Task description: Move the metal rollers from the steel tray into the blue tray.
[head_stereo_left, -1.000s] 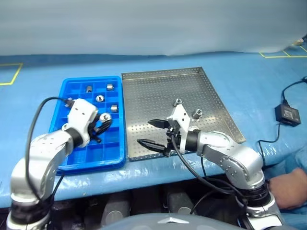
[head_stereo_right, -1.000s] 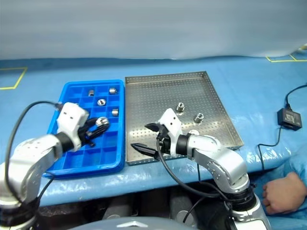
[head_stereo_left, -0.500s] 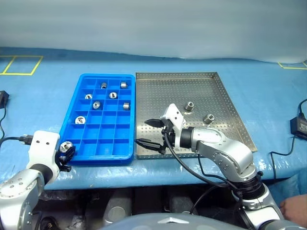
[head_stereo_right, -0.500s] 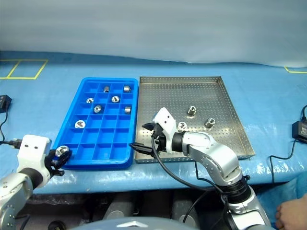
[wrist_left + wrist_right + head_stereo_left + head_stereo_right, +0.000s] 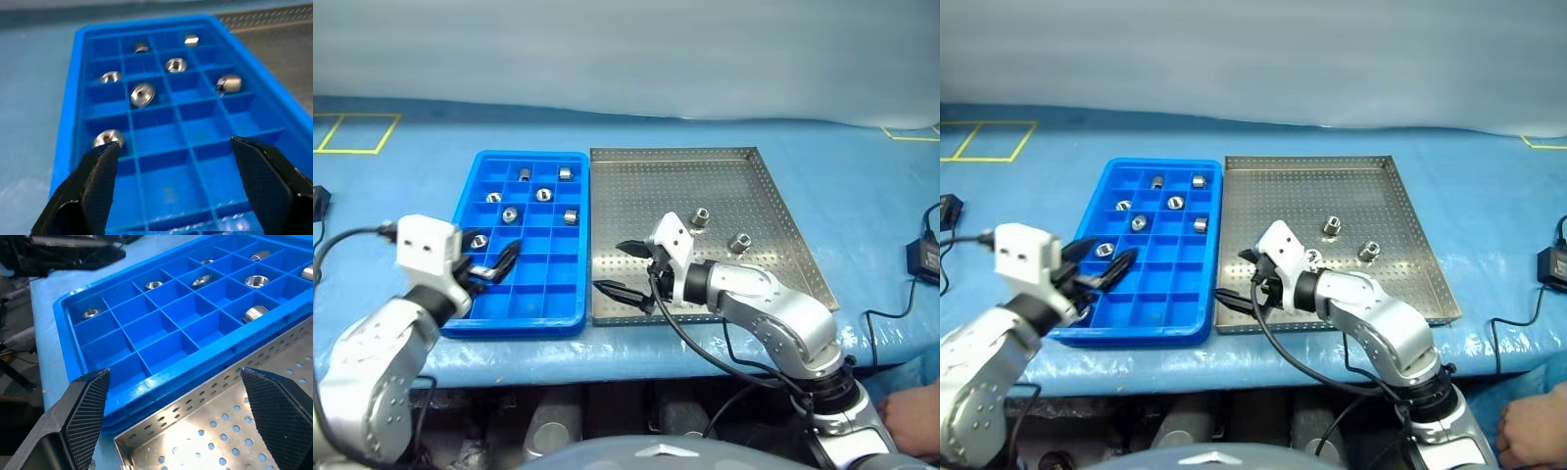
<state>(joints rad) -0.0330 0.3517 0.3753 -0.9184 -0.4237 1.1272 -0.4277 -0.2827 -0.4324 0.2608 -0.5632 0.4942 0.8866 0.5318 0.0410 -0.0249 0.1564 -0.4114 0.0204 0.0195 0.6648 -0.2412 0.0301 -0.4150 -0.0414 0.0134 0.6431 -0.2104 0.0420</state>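
The blue tray (image 5: 548, 279) lies to the left of the steel tray (image 5: 705, 181), their long sides touching. Several metal rollers (image 5: 142, 93) sit one to a compartment in the blue tray, mostly at its far end. Two rollers (image 5: 701, 216) (image 5: 740, 241) stand on the steel tray's perforated floor, and a third (image 5: 1312, 257) shows just behind my right wrist. My left gripper (image 5: 495, 261) hovers open and empty over the blue tray's near left compartments, beside one roller (image 5: 477, 239). My right gripper (image 5: 612, 266) hangs open and empty over the steel tray's near left corner.
Both trays rest on a blue cloth with yellow tape marks (image 5: 352, 132). A black box with a cable (image 5: 925, 259) lies at the far right, and another black item (image 5: 318, 201) at the left edge. A person's hand (image 5: 1533, 441) is at the lower right.
My left gripper, shut on a roller off the blue tray's near left corner half a second ago, now stands open over the tray with no roller between its fingers. The right gripper has stayed put.
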